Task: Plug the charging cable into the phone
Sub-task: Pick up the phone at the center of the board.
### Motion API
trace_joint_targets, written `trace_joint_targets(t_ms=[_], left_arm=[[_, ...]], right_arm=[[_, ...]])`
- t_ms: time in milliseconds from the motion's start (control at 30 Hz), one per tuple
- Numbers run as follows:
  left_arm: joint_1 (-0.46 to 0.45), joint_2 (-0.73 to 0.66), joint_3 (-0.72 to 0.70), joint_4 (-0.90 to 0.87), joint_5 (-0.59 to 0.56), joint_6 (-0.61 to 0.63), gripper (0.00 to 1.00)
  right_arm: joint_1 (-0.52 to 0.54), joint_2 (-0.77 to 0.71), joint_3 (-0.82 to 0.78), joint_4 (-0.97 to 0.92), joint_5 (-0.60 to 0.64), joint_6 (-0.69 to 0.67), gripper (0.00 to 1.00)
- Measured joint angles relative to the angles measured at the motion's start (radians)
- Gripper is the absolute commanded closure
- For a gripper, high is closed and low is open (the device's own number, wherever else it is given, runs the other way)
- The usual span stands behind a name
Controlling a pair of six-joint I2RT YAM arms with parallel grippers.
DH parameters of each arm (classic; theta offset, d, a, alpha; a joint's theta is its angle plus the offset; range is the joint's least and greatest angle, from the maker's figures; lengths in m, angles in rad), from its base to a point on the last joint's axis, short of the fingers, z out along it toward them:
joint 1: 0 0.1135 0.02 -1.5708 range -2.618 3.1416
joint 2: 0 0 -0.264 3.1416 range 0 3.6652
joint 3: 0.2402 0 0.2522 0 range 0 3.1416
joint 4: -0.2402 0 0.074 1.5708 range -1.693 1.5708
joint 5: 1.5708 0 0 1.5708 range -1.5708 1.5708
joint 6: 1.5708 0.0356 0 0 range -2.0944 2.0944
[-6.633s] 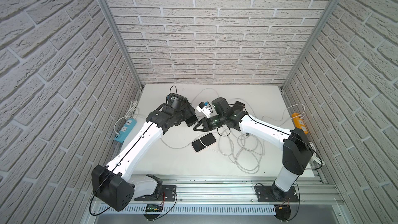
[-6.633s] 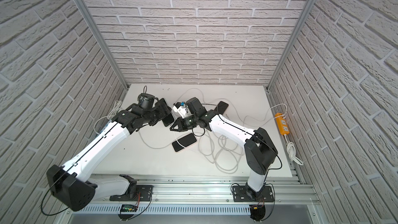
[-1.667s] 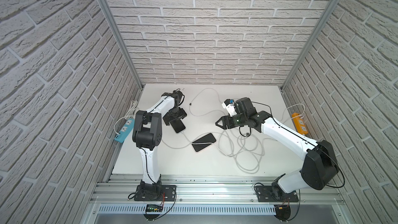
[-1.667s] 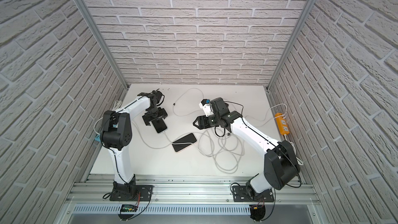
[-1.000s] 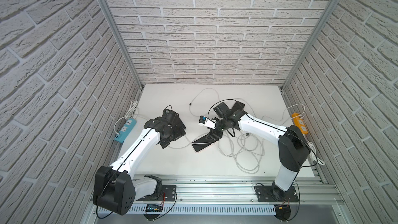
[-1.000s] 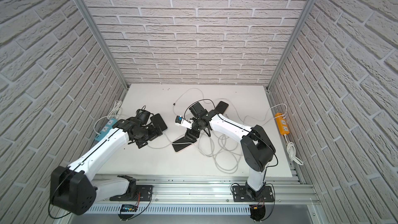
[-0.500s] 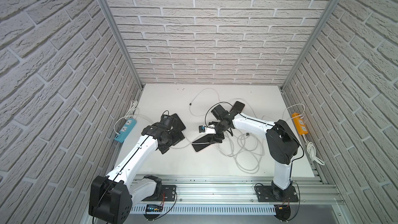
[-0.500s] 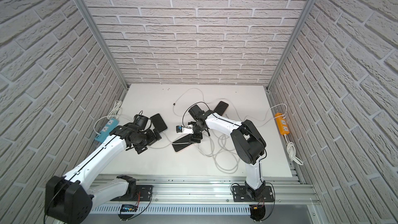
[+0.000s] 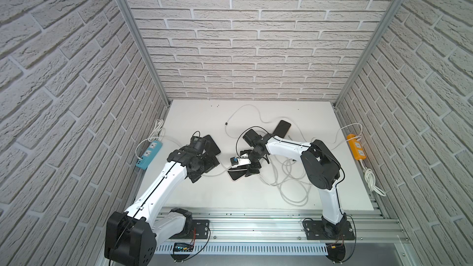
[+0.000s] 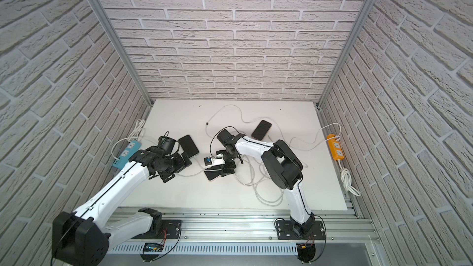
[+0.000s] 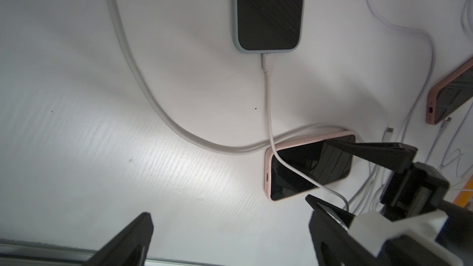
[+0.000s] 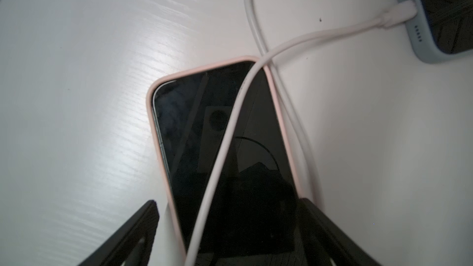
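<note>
well apart, right jaws (astride phone (image 12: pixel 189 136))

We see a white charging cable (image 11: pixel 268 103) plugged into the grey-cased phone (image 11: pixel 268 8) at frame edge, trailing across the central pink-cased phone (image 11: pixel 302 172).

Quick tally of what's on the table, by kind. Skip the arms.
Phones: 3 (pink-cased phone, grey-cased phone with a cable plugged in, far phone)
Power strips: 2 (blue power strip, orange power strip)
White cables: tangled, count unclear
Total: 5, cables aside
</note>
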Motion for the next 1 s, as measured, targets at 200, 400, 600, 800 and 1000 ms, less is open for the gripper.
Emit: trace_joint_targets(t_ms=[200,400,600,800,1000], left_arm=[[0.0,-0.002,0.0,0.0,0.0,0.0,0.02],[0.0,-0.002,0.0,-0.003,0.0,0.004,0.02],[0.0,-0.002,0.0,-0.005,0.0,0.008,0.02],[0.0,-0.002,0.0,-0.005,-0.001,0.01,0.02],[0.0,-0.002,-0.008,-0.004,0.0,0.011,0.02]], right_arm=[[0.008,0.02,0.021,-0.011,-0.01,-0.036,0.0],[0.009,0.029,0.039,-0.021,-0.01,-0.043,0.0],[0.009,0.026,0.038,0.005,-0.009,-0.062,0.02],[0.01,0.026,0.038,0.032,-0.007,-0.08,0.05],[0.01,0.039,0.066,0.005,-0.001,-0.101,0.04]])
